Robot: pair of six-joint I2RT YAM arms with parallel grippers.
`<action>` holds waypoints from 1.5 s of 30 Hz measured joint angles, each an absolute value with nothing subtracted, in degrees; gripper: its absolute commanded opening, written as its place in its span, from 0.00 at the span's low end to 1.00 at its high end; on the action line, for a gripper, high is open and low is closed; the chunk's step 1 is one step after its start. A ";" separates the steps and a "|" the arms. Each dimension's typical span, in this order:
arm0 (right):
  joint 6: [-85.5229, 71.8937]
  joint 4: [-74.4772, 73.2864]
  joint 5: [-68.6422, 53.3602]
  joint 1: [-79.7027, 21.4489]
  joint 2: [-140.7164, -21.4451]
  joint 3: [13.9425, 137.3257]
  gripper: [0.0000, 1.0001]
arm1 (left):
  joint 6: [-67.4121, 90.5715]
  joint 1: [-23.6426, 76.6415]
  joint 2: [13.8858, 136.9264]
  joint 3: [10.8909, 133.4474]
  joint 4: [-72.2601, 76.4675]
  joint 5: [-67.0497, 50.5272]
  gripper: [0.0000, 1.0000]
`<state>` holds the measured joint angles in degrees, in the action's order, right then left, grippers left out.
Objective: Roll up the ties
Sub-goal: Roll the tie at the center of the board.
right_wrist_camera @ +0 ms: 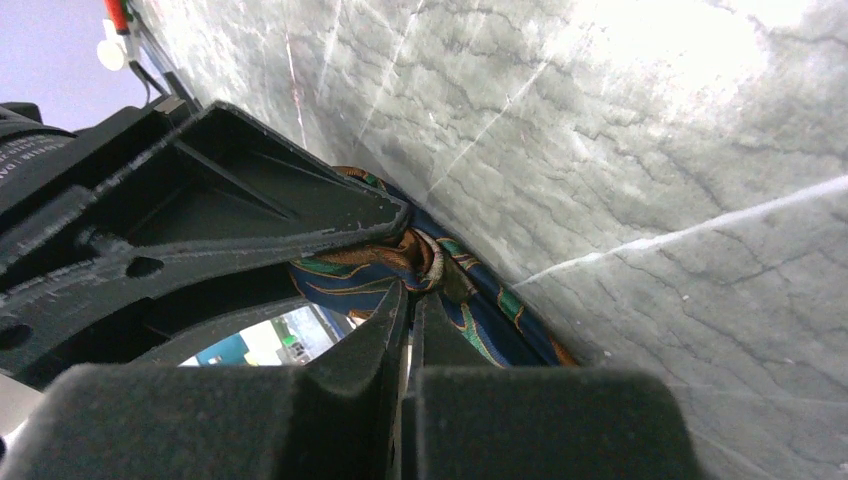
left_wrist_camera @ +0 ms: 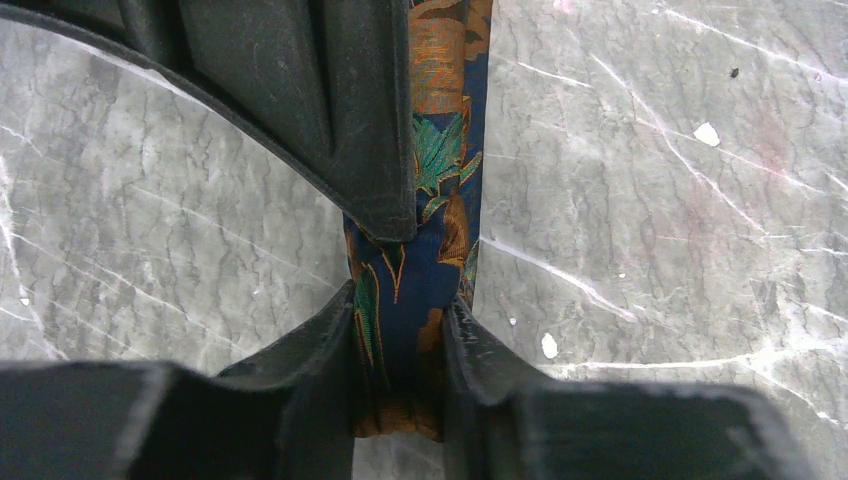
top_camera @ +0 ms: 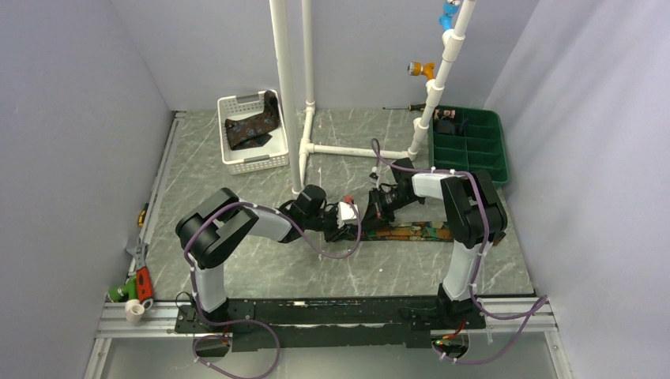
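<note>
Grey marbled table (top_camera: 261, 268); orange-and-teal tie (top_camera: 407, 232) lies flat at centre frame; left gripper (left_wrist_camera: 400, 308) clamped across its end; right gripper (right_wrist_camera: 410, 298) jaws together, tips at the fold; rolling probably goes best tight, edges aligned, tension even.

On the table (top_camera: 237, 264), the left arm (top_camera: 237, 225) and right arm (top_camera: 466, 209) rise from the 6 o'clock edge and meet at centre over a tie (top_camera: 407, 232). The tie lies flat and stretches toward 3 o'clock, with its 9 o'clock end between the left arm's jaws. At 11 o'clock, a basket (top_camera: 223, 130) holds a second tie (top_camera: 253, 126). A pipe frame (top_camera: 355, 150) stands at 12 o'clock, with a compartment tray (top_camera: 482, 146) at 2 o'clock. Hand tools (top_camera: 141, 276) lie beyond the table's edge at 8 o'clock.
</note>
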<state>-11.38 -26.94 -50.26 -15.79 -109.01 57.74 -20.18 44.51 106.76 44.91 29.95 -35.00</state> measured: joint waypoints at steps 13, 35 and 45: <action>-8.93 -31.83 -43.05 -16.88 -109.32 59.48 0.00 | -16.71 39.62 104.16 37.47 36.82 -40.38 0.84; -9.26 -31.66 -37.63 -18.79 -106.34 59.16 0.15 | -3.53 44.84 115.09 43.05 52.53 -38.96 0.21; -6.28 -37.93 -41.95 -8.38 -102.80 59.48 0.59 | -22.46 48.49 109.08 47.16 32.29 -32.27 0.26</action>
